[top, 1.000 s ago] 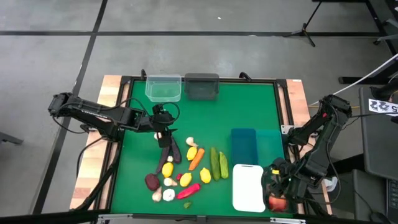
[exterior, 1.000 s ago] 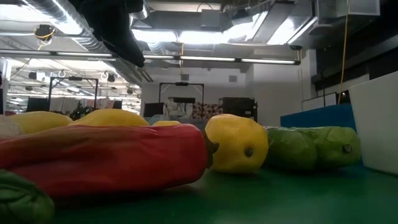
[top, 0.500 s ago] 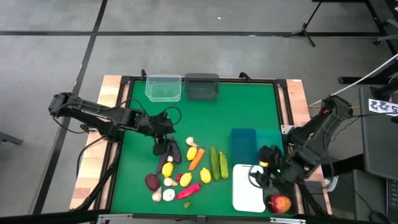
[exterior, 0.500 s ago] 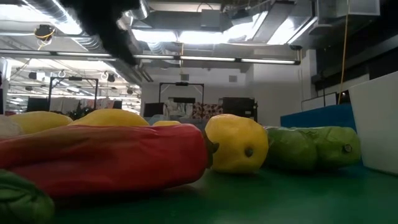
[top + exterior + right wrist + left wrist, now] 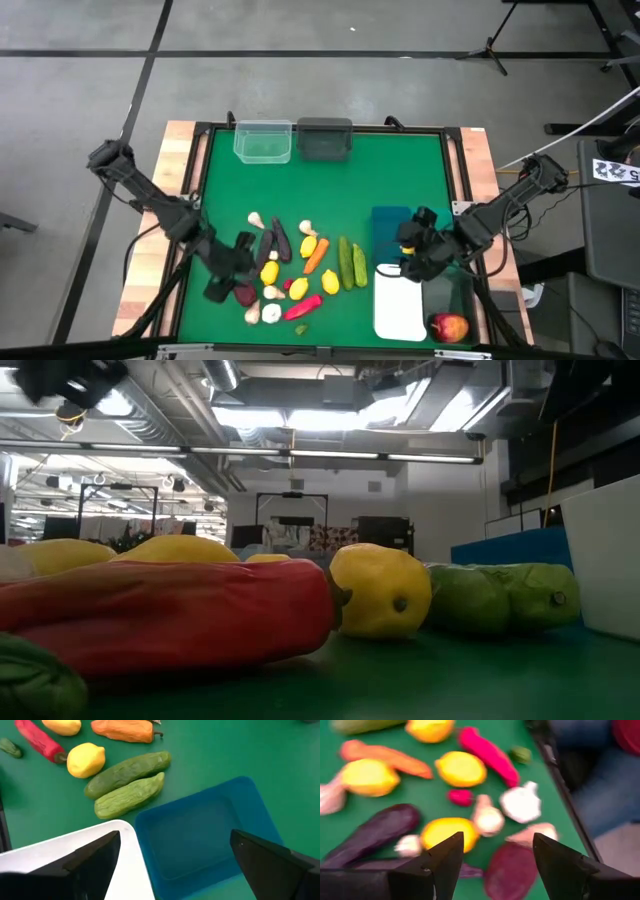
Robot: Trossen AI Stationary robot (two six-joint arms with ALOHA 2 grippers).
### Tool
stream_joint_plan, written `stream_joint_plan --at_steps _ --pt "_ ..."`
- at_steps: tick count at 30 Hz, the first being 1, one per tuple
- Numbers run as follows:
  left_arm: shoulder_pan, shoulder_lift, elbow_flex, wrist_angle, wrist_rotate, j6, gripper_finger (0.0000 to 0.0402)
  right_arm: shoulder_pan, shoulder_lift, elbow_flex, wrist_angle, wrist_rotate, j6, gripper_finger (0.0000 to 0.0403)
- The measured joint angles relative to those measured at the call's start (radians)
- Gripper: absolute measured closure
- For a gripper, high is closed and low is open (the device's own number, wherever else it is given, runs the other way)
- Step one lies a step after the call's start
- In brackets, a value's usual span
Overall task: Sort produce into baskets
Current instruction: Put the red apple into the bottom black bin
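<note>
Purple produce [image 5: 510, 870] lies between the spread left pincer's [image 5: 495, 865] fingers, untouched

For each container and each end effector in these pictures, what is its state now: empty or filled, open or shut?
Clear plastic rectangular basket: empty.
Dark grey rectangular basket: looks empty.
Blue rectangular basket: empty.
White rectangular basket: empty.
Dark translucent basket: holds one red apple.
Left end effector: open, empty, above the produce.
Right end effector: open, empty, over the blue basket.

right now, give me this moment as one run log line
left gripper: open, empty, over produce pile | right gripper: open, empty, over blue basket and white basket | red apple: beside white basket
</note>
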Motion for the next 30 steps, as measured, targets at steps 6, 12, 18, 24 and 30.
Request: stream_joint_plan --at_steps 6,12,18,24,30 --pt "-0.106 0.113 0.0 0.037 -0.009 0.111 0.0169 -0.004 0.0 0.0 0.001 0.001 -0.01 0.0029" --pt "-0.119 0.204 0.0 0.036 0.003 0.136 0.0169 -0.002 0.0 0.0 0.006 0.001 -0.005 0.0029" --pt "-0.117 0.26 0.0 0.021 0.015 0.158 0.0169 -0.002 0.0 0.0 0.006 0.001 -0.004 0.0029" --pt "-0.106 0.273 -0.011 0.037 0.022 0.149 0.0169 -0.002 0.0 0.0 0.006 0.017 -0.003 0.0029" --pt "-0.077 0.269 -0.055 0.056 0.056 0.055 0.0169 -0.002 0.001 0.0 0.008 0.018 -0.003 0.0029"
